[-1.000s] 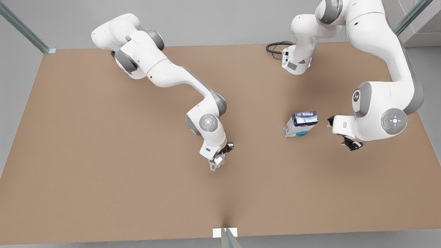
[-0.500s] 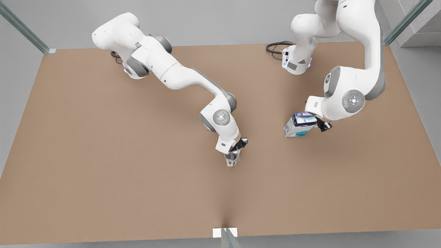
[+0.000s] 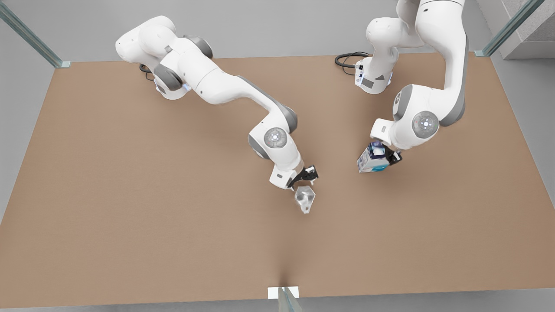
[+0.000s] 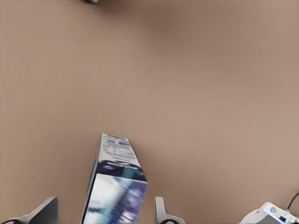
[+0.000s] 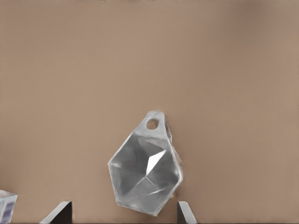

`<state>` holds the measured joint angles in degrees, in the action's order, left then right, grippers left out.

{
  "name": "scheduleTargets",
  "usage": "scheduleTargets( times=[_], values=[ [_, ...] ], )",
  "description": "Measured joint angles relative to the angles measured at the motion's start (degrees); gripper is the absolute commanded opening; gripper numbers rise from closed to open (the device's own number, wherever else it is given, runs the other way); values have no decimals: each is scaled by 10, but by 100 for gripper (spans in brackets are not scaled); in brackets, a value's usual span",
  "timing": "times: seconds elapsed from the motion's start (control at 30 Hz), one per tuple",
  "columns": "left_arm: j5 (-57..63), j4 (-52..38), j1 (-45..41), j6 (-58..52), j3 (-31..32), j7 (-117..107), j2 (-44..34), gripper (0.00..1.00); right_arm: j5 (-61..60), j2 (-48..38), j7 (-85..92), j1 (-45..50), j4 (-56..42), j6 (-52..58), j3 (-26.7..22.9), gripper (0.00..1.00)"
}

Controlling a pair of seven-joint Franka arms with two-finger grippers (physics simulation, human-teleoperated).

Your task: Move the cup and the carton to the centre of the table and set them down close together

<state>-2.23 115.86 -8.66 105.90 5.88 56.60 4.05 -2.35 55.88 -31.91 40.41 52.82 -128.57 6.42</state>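
With the cup (image 3: 305, 198) sitting mid-worktop (image 3: 130, 195) just off the spread right gripper (image 3: 308, 175), the left gripper (image 3: 387, 155), fingers wide around the carton (image 3: 372, 159) well apart from it, might tip that box if it closes off-centre.

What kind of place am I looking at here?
Likely a simulated robot test bench, not a real room. Two white arms stand on a plain brown table, with grey blank surroundings. The props are a carton between the open left gripper's fingers and a cup by the open right gripper.
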Motion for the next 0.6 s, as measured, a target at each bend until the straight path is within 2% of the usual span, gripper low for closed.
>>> scheduleTargets(
  times=[0.03, 0.17, 0.27, 0.33, 0.4, 0.47, 0.57, 0.6],
  values=[
    [0, 9, 0, -1, 0, 0, -4, 100, -2, -16, 7, -16, 11, 0, -1, 100],
    [0, 22, 1, 3, 2, 11, -4, 100, -2, -158, 38, -101, 180, 14, 0, 100],
    [0, 43, -1, 50, 2, 21, -16, 100, -2, -271, 78, -185, 226, 146, -3, 100],
    [0, 57, -2, 76, 2, 21, -19, 100, 4, -369, 126, -244, 323, 173, -3, 100],
    [0, 59, -1, 78, 2, 22, -12, 100, 11, -417, 137, -268, 331, 236, -3, 100],
    [0, 64, -1, 78, 1, 32, -4, 100, 39, -493, 186, -334, 387, 280, -3, 100],
    [-1, 68, 0, 80, 1, 32, 8, 100, 39, -546, 215, -425, 420, 316, -2, 100],
    [-1, 68, -1, 86, 1, 32, 15, 100, 40, -552, 266, -438, 411, 317, -17, 100]
  ],
)
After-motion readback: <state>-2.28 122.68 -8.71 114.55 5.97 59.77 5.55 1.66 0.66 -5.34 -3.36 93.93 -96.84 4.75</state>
